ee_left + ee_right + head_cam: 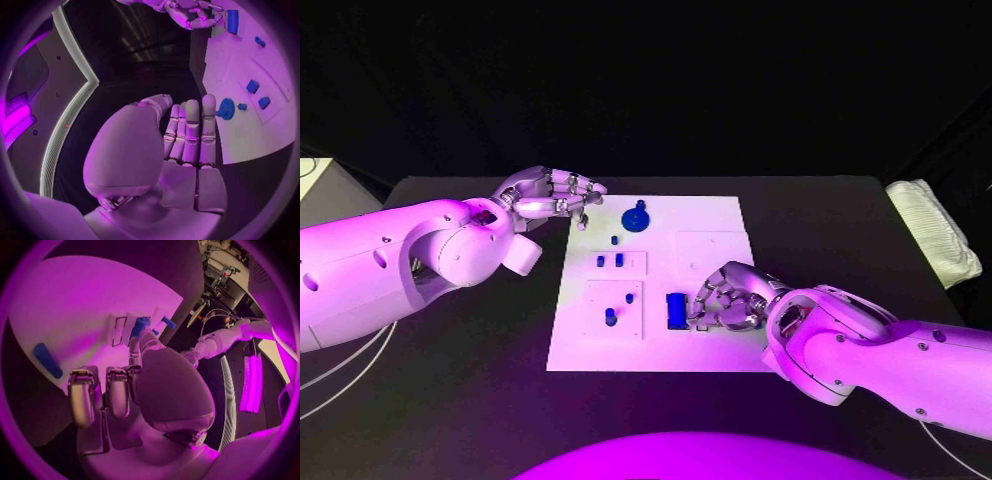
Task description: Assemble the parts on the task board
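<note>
The right hand (727,297), fingers curled on nothing, sits beside a blue bar (676,309) on the board (704,215); the left hand (553,195), fingers part open, lies near the gear (636,217).

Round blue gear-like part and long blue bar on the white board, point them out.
Round blue gear-like part (636,217): head view, centre of its disc.
Long blue bar (675,309): head view, middle of its length.

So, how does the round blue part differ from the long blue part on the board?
The round part is a disc with a knob, at the board's far edge by the left hand. The long part is a flat bar, at the near side beside the right hand. Both are blue; neither is held.
</note>
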